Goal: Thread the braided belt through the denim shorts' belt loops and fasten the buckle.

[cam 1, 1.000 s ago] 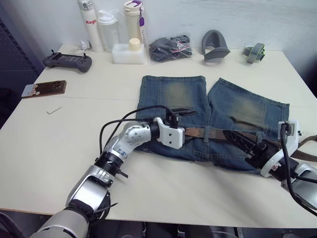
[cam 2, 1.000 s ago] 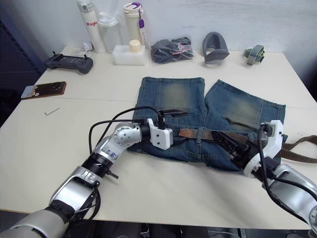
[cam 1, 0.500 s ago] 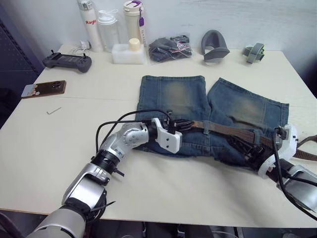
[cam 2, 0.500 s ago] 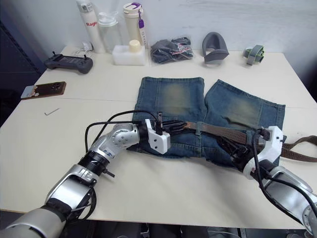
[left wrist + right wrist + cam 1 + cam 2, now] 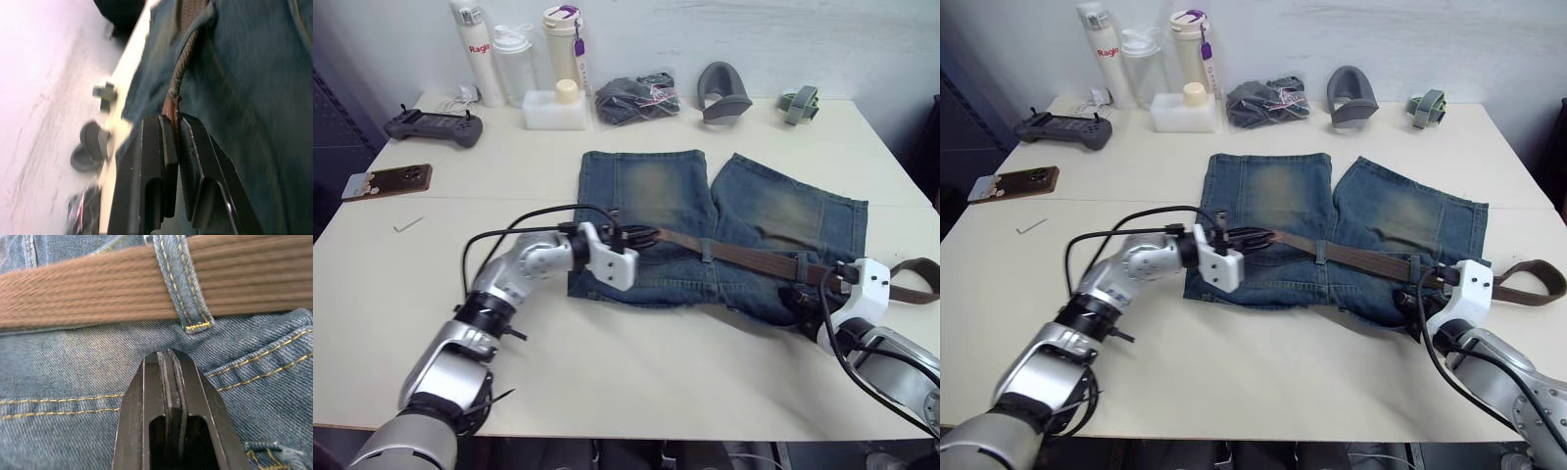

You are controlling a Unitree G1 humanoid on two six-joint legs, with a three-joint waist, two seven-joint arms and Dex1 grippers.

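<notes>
The left pincer (image 5: pixel 171 125) is clamped on the tip of the belt (image 5: pixel 744 258), at the left part of the shorts' (image 5: pixel 705 235) waistband. The right pincer (image 5: pixel 170 363) has its fingers pressed together on the denim just below a belt loop (image 5: pixel 183 281) with the belt running through it. The shorts lie flat mid-table (image 5: pixel 636 392). Since half a second ago the left pincer has drawn the belt tip farther left, and the belt's loose right end now curls into a loop on the table.
</notes>
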